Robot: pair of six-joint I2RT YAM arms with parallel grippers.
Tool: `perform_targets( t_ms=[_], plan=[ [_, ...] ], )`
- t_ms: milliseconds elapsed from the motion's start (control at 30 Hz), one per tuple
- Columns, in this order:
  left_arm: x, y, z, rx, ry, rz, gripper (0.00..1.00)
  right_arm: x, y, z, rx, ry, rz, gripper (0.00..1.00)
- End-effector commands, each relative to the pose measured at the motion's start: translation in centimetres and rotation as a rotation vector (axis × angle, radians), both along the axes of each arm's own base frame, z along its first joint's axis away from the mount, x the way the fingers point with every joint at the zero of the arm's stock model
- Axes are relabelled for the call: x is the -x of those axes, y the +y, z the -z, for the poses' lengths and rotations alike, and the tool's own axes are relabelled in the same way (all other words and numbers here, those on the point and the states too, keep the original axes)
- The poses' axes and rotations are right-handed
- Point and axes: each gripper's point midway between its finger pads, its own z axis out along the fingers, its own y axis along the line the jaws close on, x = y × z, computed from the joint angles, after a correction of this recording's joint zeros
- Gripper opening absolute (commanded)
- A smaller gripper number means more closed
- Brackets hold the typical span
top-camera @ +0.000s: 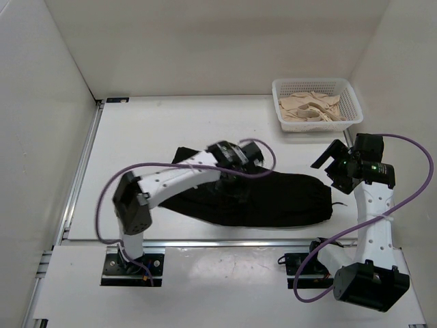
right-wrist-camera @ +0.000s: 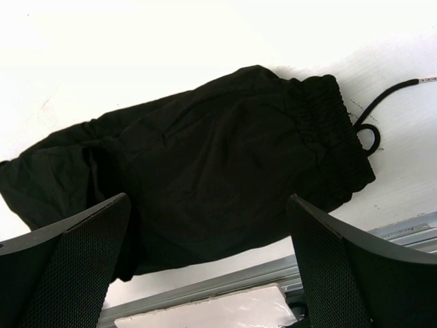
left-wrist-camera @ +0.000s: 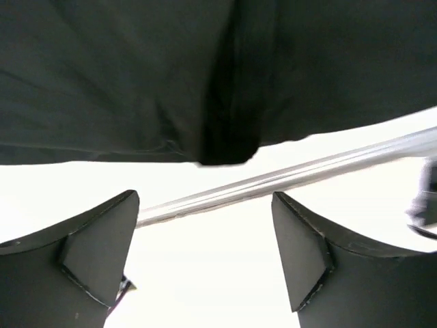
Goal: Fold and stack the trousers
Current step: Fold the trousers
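trousers (top-camera: 287, 201) lie flat across centre of table (top-camera: 150, 130), bunched, waistband (right-wrist-camera: 328, 116) toward lower right, drawstring (right-wrist-camera: 372, 130) trailing onto the white surface. left gripper (left-wrist-camera: 205, 198) over the cloth's near edge, fingers spread, nothing between them. right gripper (right-wrist-camera: 208, 198) above waistband end, fingers apart, empty. basket (top-camera: 355, 102) of beige cloth (top-camera: 311, 108) upper right.

The left arm (top-camera: 179, 180) is stretched forward, the left gripper (left-wrist-camera: 205, 203) held with fingers spread; the right gripper (right-wrist-camera: 208, 201) is raised, likewise spread.
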Motion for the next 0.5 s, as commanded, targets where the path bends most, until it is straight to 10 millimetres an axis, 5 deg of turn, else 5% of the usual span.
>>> perform_targets(
  t_ms=[0, 133, 233, 300, 467],
  plan=[
    [-2.5, 1.9, -12.2, 0.325, -0.160, -0.038, 0.88, -0.7, 0.0, -0.8, 0.011, -0.037, -0.017, 1.00],
    [-6.8, 8.2, -12.0, 0.310, -0.206, -0.186, 0.77, -0.8, 0.0, -0.6, 0.011, -0.039, -0.017, 1.00],
    [-9.4, 12.0, -8.7, 0.449, -0.121, -0.285, 0.69, -0.8, 0.2, -0.4, 0.001, -0.032, -0.023, 1.00],
    [-10.1, 15.6, -4.7, 0.458, -0.049, -0.403, 0.76, -0.8, 0.2, -0.6, 0.003, -0.042, -0.023, 1.00],
    [-11.1, 20.4, 2.1, 0.356, 0.046, -0.572, 0.93, -0.7, 0.0, -0.6, 0.016, -0.041, -0.025, 1.00]
  ],
)
